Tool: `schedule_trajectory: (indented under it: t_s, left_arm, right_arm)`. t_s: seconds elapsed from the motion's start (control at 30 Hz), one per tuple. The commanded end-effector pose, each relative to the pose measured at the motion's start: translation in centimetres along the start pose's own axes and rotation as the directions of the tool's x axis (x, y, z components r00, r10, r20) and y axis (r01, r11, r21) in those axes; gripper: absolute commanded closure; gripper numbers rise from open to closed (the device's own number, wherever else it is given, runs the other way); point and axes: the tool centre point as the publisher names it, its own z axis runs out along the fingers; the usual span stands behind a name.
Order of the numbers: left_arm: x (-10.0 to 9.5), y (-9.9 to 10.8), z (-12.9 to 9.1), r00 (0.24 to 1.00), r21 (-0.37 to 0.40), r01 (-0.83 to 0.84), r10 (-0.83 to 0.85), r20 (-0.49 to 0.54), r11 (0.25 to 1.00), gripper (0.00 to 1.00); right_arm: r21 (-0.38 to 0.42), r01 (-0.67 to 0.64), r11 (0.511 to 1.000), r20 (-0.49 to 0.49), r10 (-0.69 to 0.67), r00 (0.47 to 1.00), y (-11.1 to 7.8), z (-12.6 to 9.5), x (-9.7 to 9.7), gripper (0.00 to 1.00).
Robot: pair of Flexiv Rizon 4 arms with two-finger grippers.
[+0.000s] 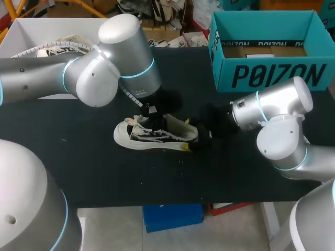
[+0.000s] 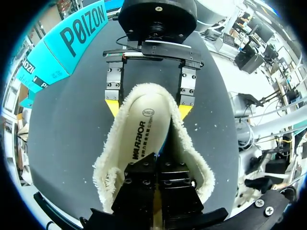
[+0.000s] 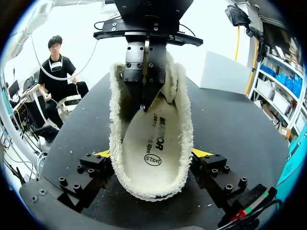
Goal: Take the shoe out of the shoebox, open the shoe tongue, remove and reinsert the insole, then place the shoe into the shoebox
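A low shoe [image 1: 157, 137] with white fleece lining lies on its sole in the middle of the black table, toe towards my left. Its pale insole [image 3: 151, 143] is partly lifted inside. My left gripper [image 2: 157, 157] is shut and reaches down into the shoe's opening, its black fingertips [image 3: 144, 98] pinching the insole. My right gripper [image 3: 152, 154] straddles the heel, one yellow tip against each side of it, holding the shoe. The teal shoebox [image 1: 272, 73] stands open at the back right, away from both grippers.
A white box [image 1: 31, 31] with another shoe in it sits at the back left, behind my left arm. My right arm [image 1: 277, 125] lies between the shoe and the teal shoebox. Bare black tabletop [image 1: 131, 178] stretches in front of the shoe.
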Motion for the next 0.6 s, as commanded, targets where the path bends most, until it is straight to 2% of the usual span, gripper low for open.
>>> schedule_trajectory:
  t_s: [0.03,0.6]
  left_arm:
    - [-0.3,-0.1,-0.3,1.0,0.01,-0.002,0.002,-0.015,1.0,1.0]
    - [0.4,-0.2,-1.7,1.0,0.048,-0.017,0.017,-0.01,0.999,1.0]
  right_arm:
    - [0.001,-0.001,1.0,0.0,0.001,1.0,-0.2,0.4,0.0,1.0]
    - [0.001,-0.001,1.0,0.0,0.001,1.0,-0.2,0.4,0.0,1.0]
